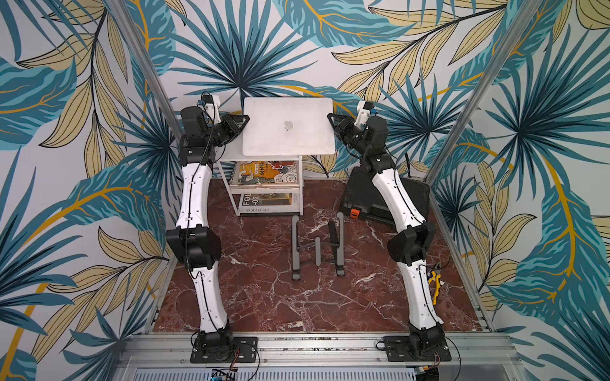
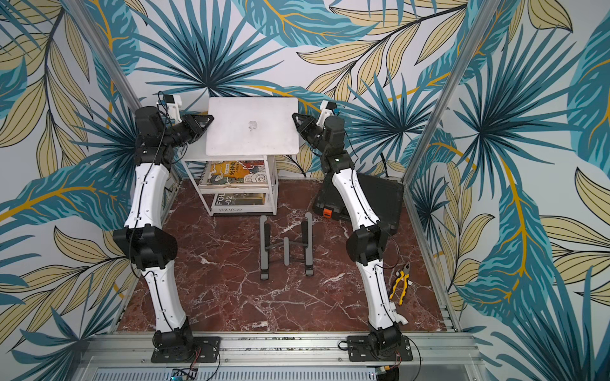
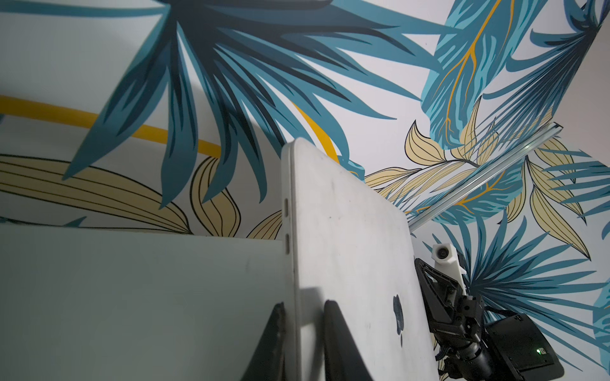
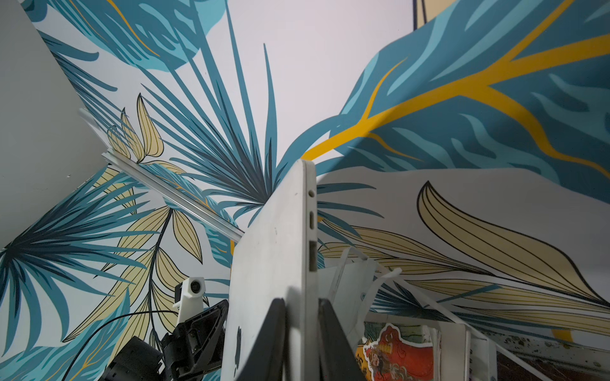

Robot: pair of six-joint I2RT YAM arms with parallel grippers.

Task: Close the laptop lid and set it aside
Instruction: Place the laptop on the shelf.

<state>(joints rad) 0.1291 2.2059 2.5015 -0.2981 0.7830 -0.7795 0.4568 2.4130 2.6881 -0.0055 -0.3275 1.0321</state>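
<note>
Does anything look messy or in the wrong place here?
Yes. Yellow-handled pliers lie alone on the red marble tabletop, like someone forgot them. The closed silver laptop also has smudgy grey marks on top.

Silver laptop (image 1: 287, 140) closed, lid (image 1: 303, 112) logo-up, tilted over white shelf (image 1: 232, 155)

Laptop (image 1: 297, 138) showing silver-white, dark logo; tabletop (image 1: 264, 297) showing red-brown marble, white veining; wall (image 1: 237, 49) wearing teal-beige leaf print
</note>
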